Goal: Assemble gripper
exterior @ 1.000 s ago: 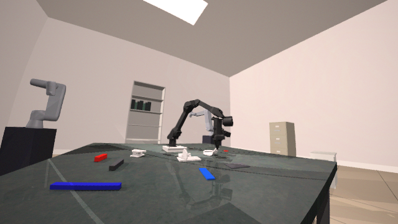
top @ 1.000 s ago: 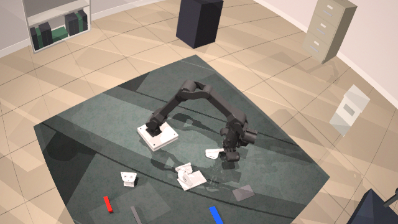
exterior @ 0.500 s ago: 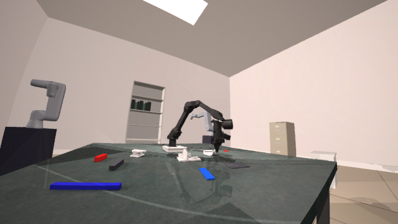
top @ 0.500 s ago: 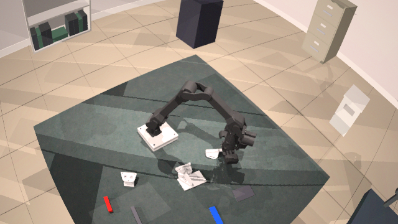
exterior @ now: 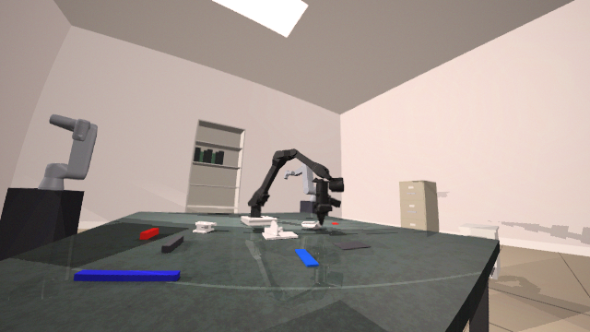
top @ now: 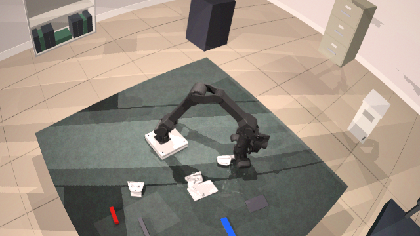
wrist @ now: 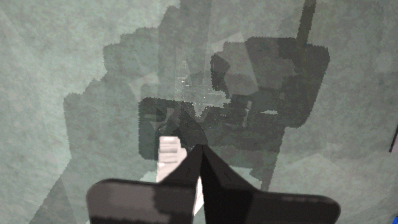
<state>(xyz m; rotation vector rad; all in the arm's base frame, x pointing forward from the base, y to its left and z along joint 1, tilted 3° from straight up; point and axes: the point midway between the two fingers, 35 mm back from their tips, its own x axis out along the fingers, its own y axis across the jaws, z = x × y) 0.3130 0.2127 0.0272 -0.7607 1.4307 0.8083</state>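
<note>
My gripper (exterior: pixel 322 224) (wrist: pixel 200 149) is shut with nothing between its fingers. It points down, low over the table, beside a loose white jaw (top: pixel 224 160) (exterior: pixel 310 225) (wrist: pixel 169 159). The jaw's toothed end shows just left of the fingertips in the wrist view, and the fingers hide part of the rest. Whether they touch is unclear. The white gripper base (top: pixel 209 189) (exterior: pixel 287 236) lies nearer the table's middle, with another white jaw-like piece (top: pixel 194 177) at its far-left side; its seating is unclear. A white part, seemingly the housing plate (top: pixel 136 187) (exterior: pixel 204 227), stands apart on the left.
The table (top: pixel 98 141) also holds a red block (top: pixel 113 215) (exterior: pixel 149 233), a dark bar (top: pixel 143 226) (exterior: pixel 172 243), a bright blue bar (top: pixel 228 226) (exterior: pixel 306 257), a flat grey plate (top: pixel 256 203) (exterior: pixel 352 245) and a long dark blue bar (exterior: pixel 126 276).
</note>
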